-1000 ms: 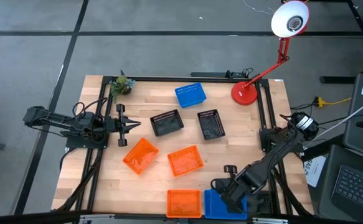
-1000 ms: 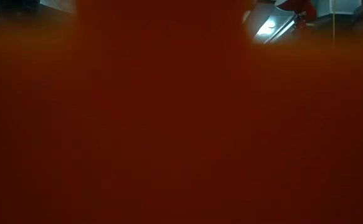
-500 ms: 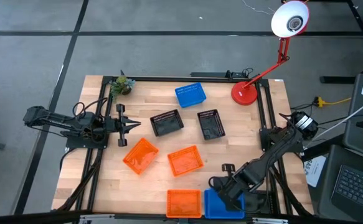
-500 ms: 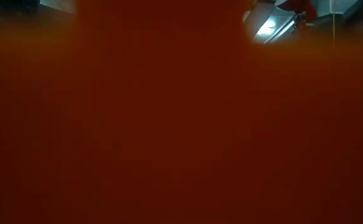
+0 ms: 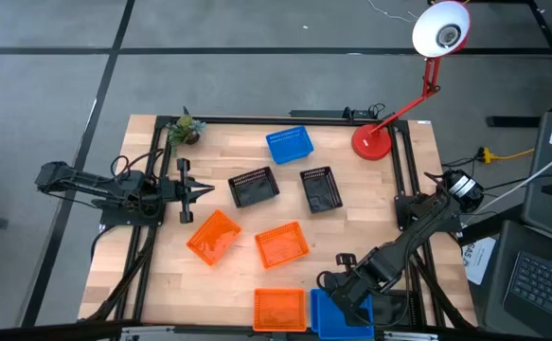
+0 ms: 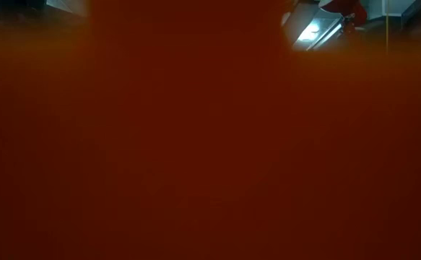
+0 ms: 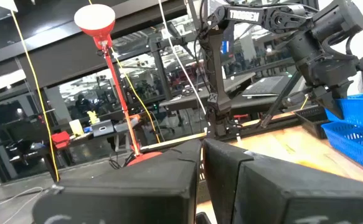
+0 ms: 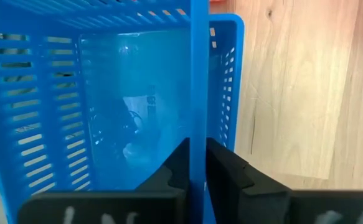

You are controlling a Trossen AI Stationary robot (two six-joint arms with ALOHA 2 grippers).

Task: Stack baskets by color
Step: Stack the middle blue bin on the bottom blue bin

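Blue basket (image 5: pixel 325 312) hangs over another blue one at the surface's (image 5: pixel 380 204) near edge, just beside an orange basket (image 5: pixel 279 309); my right gripper (image 5: pixel 349 305) is over it, jaws set either side of its rim, holding it up. Farther in lie two more orange ones, two black ones (image 5: pixel 254 187) and another blue one (image 5: pixel 290 144). My left gripper (image 5: pixel 206 189) waits at the left side, jaws pressed together. Orange fills the low view.

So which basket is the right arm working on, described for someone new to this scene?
Start at the wooden table edge nearest the camera. Orange, blue and black plastic mesh baskets sit side by side there; it is the second blue basket, held above the blue one, right of the orange basket. The right gripper fingers straddle its wall.
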